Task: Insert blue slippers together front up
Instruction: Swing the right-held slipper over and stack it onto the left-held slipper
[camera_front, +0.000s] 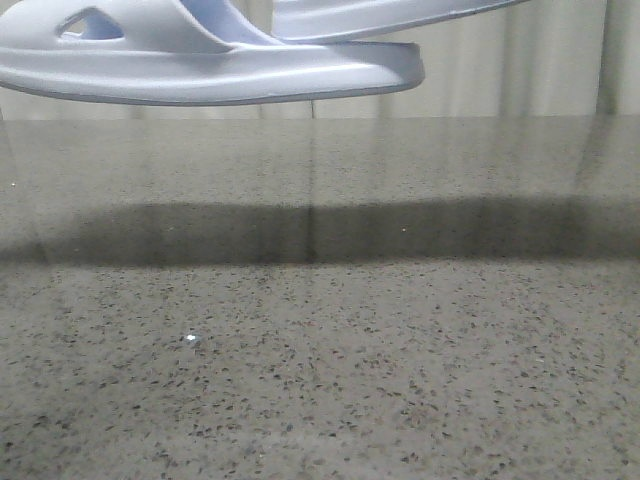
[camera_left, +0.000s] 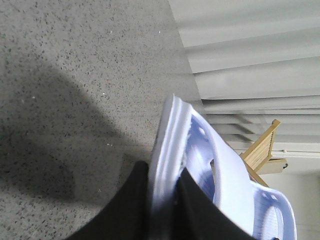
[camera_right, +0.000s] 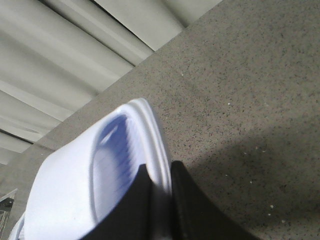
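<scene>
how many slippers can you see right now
2. One pale blue foam slipper is clamped in the left gripper; the other slipper is in the right gripper. Both are above the table.

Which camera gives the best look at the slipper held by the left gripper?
The left wrist view: the left slipper shows sole edge, footbed and strap, pinched by the left gripper. The front view shows only its side at the top edge; the right wrist view hardly shows it.
</scene>
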